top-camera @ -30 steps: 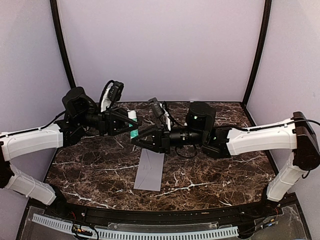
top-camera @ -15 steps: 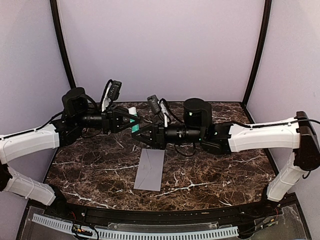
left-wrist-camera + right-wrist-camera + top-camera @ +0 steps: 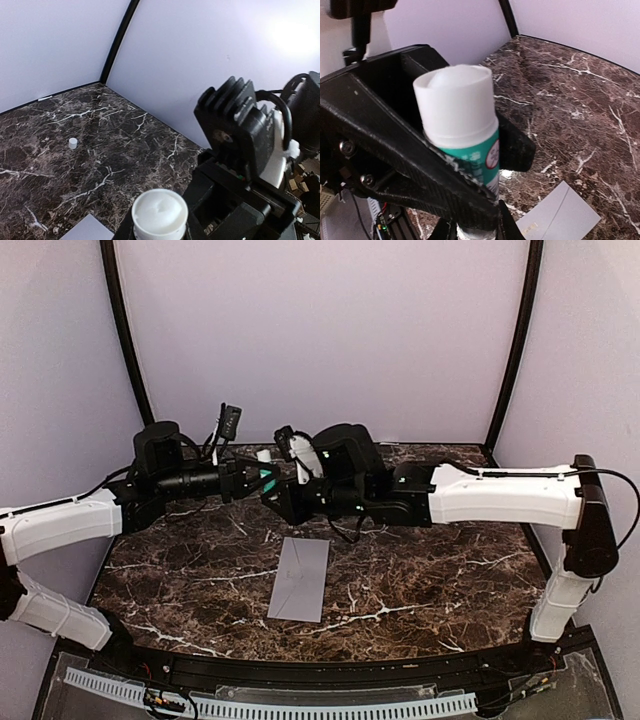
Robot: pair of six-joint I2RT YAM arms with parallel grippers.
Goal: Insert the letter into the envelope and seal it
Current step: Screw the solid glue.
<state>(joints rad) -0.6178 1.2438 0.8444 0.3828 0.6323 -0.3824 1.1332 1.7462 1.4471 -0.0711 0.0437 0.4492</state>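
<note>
Both left claw and right claw seemingly pinch the half-hidden glue stick.

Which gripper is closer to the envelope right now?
Right, narrowly. The right gripper hangs just beyond the envelope's far edge; the left gripper meets it from further left, both on the glue stick.

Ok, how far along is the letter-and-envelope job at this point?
Looks done: no letter is in view, only the envelope flat on the table, so the letter is probably inside. In hand: the left gripper and right gripper hold an uncapped glue stick in the air. Left: gluing the flap and pressing it shut. I cannot tell how the flap lies.
</note>
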